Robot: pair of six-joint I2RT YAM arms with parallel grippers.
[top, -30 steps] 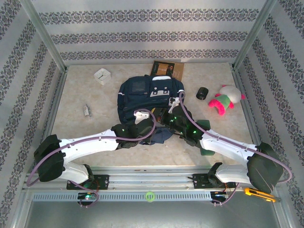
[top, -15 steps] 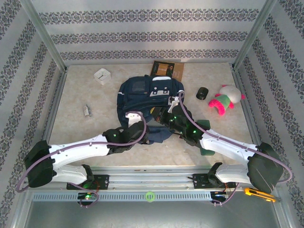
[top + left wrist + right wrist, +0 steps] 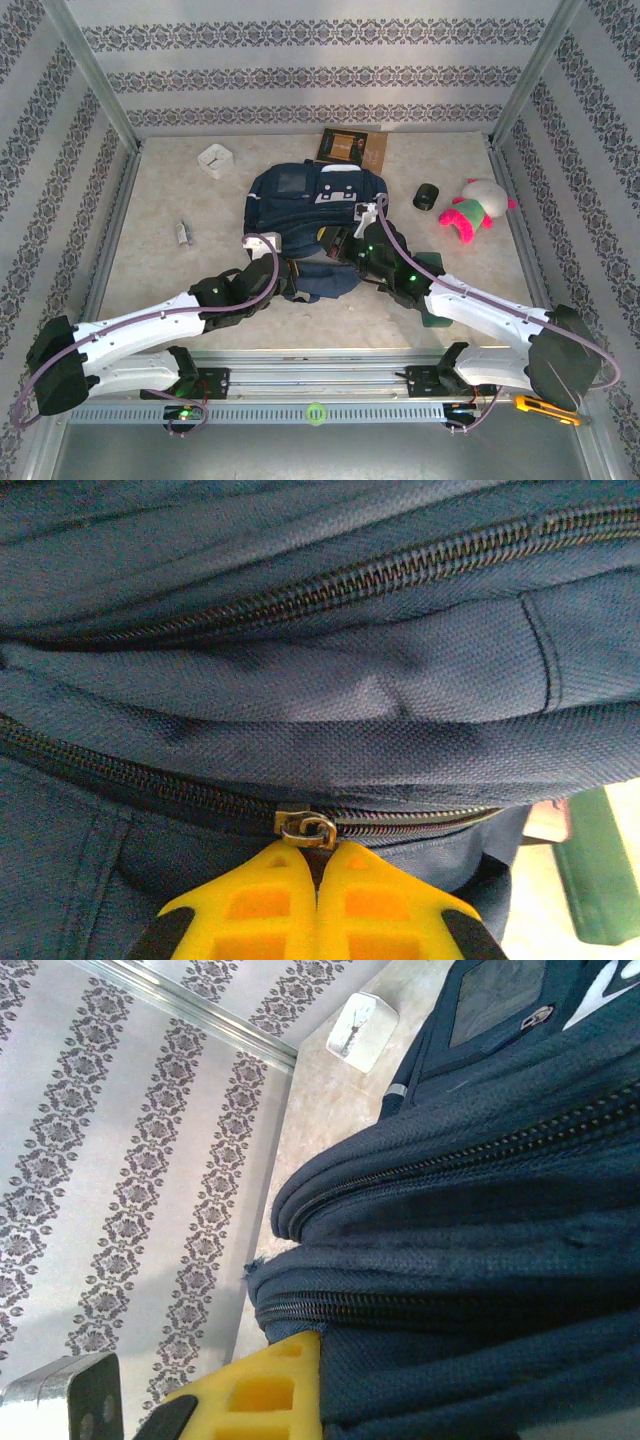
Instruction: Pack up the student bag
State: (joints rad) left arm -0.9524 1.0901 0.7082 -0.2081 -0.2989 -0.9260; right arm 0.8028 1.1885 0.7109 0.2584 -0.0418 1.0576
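The student bag (image 3: 315,200) lies in the middle of the bench (image 3: 170,270), toward its far edge. The left fingers (image 3: 270,905) are pinched tight on its zipper pull (image 3: 306,830); the right fingers (image 3: 265,1390) are clamped on the bag's fabric. The small pull could slip free, or the slider jam, if the cloth goes slack.

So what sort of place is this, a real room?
Probably a staged test cell: patterned wall panels in a metal frame enclose the table, with props like the student bag and plush toy.
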